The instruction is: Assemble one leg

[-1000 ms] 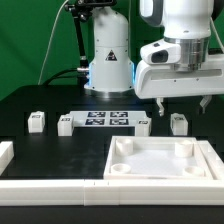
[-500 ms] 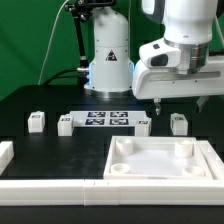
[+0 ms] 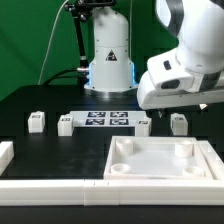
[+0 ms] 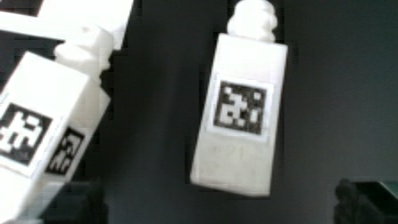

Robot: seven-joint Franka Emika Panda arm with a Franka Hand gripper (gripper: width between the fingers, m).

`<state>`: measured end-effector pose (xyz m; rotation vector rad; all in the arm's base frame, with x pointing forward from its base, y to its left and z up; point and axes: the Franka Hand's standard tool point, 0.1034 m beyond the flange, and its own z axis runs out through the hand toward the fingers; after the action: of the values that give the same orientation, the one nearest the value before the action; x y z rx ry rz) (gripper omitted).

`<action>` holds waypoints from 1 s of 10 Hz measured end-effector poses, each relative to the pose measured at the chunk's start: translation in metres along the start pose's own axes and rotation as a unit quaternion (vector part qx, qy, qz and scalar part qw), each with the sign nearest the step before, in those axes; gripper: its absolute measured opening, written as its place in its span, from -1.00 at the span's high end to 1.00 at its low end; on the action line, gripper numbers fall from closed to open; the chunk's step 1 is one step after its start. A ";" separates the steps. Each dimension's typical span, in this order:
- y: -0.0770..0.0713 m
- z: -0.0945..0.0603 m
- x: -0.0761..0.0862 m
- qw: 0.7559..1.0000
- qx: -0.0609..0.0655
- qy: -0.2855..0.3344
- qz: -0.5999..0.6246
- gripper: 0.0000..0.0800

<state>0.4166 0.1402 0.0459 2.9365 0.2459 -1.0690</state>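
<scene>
White plastic, thumb-like in shape and tagged in black and white, the leg (image 4: pixel 240 110) filled the middle of the wrist view, lying flat on the dark table (image 4: pixel 329 60). The gripper (image 4: pixel 221 200) was wide open. Its two dark fingertips (image 4: pixel 71 205) showed far apart at the corners of that view, with nothing held between them.

What the coming grasp turned on was the alignment. The leg's long axis ran almost square to the line joining the fingertips, leaning only slightly, so the jaws would close across its narrow width and not along its length. The leg sat roughly centred between them, but ahead of the tips rather than in the gap — only its near end came close.

A second leg (image 4: pixel 45 120) lay close beside it, tilted, and looked likely to foul one finger on the way down.

In the exterior view the arm (image 3: pixel 185 75) leaned over the exterior view's right side of the table. A leg lay there (image 3: pixel 179 122), behind the tray (image 3: pixel 160 175) and off the end of the marker board (image 3: pixel 105 120) — probably the same one, though I could not be certain.
</scene>
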 end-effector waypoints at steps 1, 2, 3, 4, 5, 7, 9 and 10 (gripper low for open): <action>-0.001 0.003 0.000 0.999 0.000 -0.044 -0.001 -0.62; -0.002 0.006 0.004 0.998 0.001 -0.067 -0.002 -0.62; -0.001 0.014 -0.004 0.992 0.000 -0.127 -0.003 -0.62; -0.002 0.019 -0.003 0.987 -0.002 -0.161 0.002 -0.62; -0.004 0.024 0.002 0.988 -0.005 -0.156 0.008 -0.62; -0.005 0.034 0.000 0.988 -0.007 -0.156 0.010 -0.62; -0.007 0.047 0.001 0.988 -0.009 -0.153 0.014 -0.62; -0.008 0.051 0.001 0.989 -0.009 -0.150 0.013 -0.62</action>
<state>0.3830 0.1452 0.0065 2.7022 0.2090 -1.4722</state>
